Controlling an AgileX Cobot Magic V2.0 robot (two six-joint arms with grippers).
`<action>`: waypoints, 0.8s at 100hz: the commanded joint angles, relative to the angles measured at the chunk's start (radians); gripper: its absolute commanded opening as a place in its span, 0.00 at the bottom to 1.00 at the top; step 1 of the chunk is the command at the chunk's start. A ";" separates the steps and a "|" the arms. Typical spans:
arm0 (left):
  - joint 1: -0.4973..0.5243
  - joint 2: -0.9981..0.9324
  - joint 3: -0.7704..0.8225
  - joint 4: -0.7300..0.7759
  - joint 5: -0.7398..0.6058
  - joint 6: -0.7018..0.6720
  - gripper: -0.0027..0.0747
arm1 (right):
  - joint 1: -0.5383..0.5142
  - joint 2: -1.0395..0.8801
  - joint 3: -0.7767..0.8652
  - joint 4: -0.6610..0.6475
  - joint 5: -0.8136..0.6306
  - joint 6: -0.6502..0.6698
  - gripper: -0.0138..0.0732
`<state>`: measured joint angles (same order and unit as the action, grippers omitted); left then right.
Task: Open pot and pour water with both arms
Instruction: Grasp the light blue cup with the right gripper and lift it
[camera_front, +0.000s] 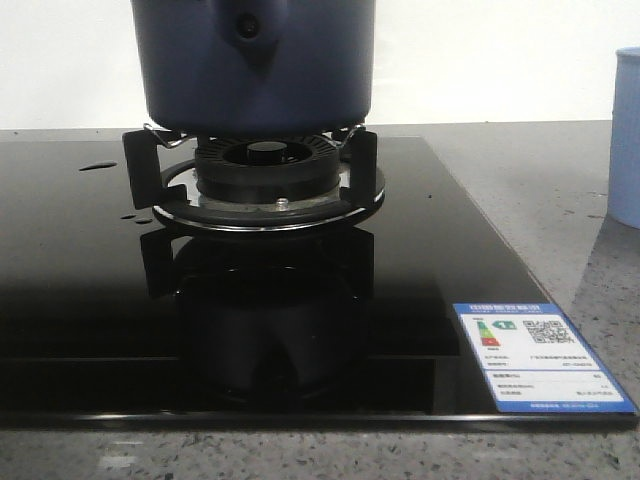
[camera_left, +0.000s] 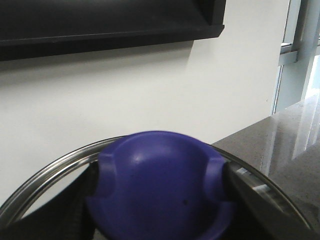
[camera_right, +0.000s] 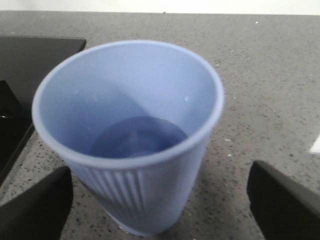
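The dark navy pot (camera_front: 255, 65) stands on the gas burner (camera_front: 268, 170) of the black hob; its top is cut off by the frame. In the left wrist view my left gripper (camera_left: 160, 192) is shut on the blue knob (camera_left: 160, 185) of the steel-rimmed lid (camera_left: 45, 177), one finger pressed on each side. In the right wrist view the pale blue ribbed cup (camera_right: 135, 145) stands upright on the grey counter, between the two fingers of my open right gripper (camera_right: 160, 200), which do not touch it. The cup's edge shows at the right of the front view (camera_front: 626, 140).
The black glass hob (camera_front: 90, 280) carries a white energy label (camera_front: 540, 355) at its front right corner. Grey speckled counter (camera_front: 530, 190) lies to the right of it. A white wall (camera_left: 150, 90) stands behind, with a dark cabinet (camera_left: 100, 20) above.
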<state>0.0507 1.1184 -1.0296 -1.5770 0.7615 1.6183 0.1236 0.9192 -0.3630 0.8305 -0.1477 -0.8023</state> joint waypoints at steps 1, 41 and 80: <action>0.002 -0.024 -0.030 -0.084 0.014 -0.010 0.40 | 0.027 0.018 -0.055 -0.010 -0.066 -0.004 0.89; 0.002 -0.024 -0.030 -0.084 0.014 -0.010 0.40 | 0.131 0.118 -0.091 -0.010 -0.226 0.053 0.89; 0.000 -0.024 -0.030 -0.084 0.014 -0.010 0.40 | 0.131 0.210 -0.091 -0.099 -0.319 0.148 0.75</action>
<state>0.0507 1.1184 -1.0296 -1.5770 0.7631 1.6183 0.2524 1.1367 -0.4194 0.7932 -0.3832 -0.6870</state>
